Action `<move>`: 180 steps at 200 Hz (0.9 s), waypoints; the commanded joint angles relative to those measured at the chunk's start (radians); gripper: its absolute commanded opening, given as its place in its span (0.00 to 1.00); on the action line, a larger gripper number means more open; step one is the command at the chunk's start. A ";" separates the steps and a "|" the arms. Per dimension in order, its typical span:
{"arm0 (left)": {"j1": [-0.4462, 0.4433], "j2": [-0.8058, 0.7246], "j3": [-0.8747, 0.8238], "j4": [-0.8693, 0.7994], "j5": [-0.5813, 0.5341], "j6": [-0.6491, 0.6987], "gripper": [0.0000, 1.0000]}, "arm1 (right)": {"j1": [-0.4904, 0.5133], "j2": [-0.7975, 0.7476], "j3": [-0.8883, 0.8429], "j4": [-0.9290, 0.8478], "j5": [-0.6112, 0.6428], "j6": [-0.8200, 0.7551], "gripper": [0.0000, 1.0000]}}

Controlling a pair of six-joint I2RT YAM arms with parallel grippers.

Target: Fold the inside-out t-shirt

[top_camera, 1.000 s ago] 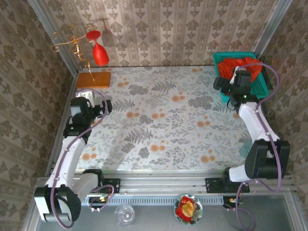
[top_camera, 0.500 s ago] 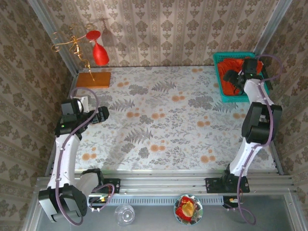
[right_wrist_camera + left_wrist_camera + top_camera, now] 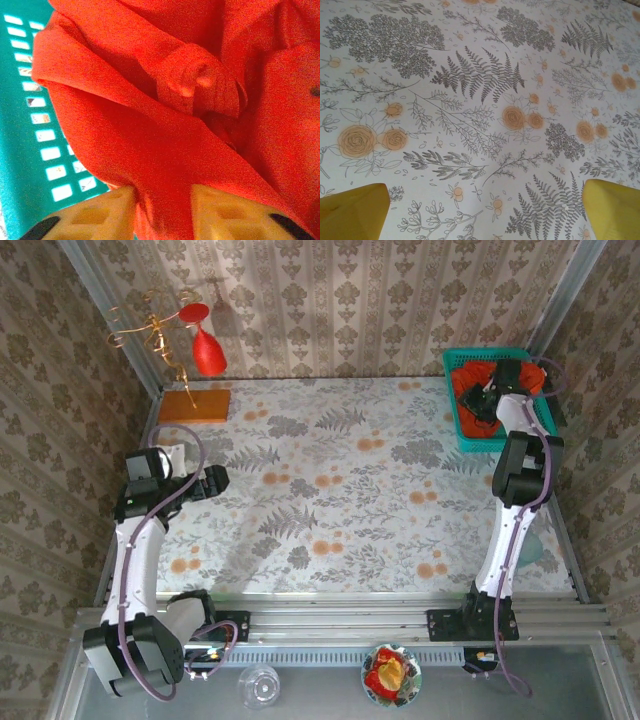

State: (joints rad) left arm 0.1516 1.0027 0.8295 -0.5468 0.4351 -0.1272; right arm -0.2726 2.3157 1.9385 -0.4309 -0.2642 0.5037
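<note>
The t-shirt (image 3: 150, 100) sits bunched in the teal basket (image 3: 20, 100), far right corner of the counter (image 3: 330, 490). My right gripper (image 3: 165, 212) has its jaws pinched on a fold, likely to lift it out. My left gripper (image 3: 482, 207) hovers near the left edge, jaws released, waiting.

My right arm has stretched out long. A second ago its wrist hung over the near edge of the teal basket (image 3: 470, 440), and now my right gripper (image 3: 162, 212) is down inside it, right on the inside-out t-shirt (image 3: 150, 125). The fingers were wide and have come in on a ridge of red cloth. Over on the other side, my left gripper (image 3: 212, 480) has slid a little back toward me.
</note>
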 commanded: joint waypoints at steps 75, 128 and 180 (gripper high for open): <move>0.002 -0.001 -0.011 -0.001 0.045 0.008 0.99 | -0.005 -0.281 -0.050 -0.002 0.072 -0.005 0.00; -0.007 -0.019 -0.017 0.007 0.044 0.004 0.99 | 0.028 -0.539 -0.065 -0.053 0.056 -0.039 0.00; -0.013 -0.022 -0.018 0.011 0.042 0.004 0.98 | 0.121 -0.762 -0.031 -0.092 -0.075 -0.034 0.00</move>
State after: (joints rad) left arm 0.1452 1.0008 0.8242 -0.5453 0.4614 -0.1272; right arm -0.1902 1.6375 1.8671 -0.4839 -0.2264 0.4683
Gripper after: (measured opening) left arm 0.987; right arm 0.065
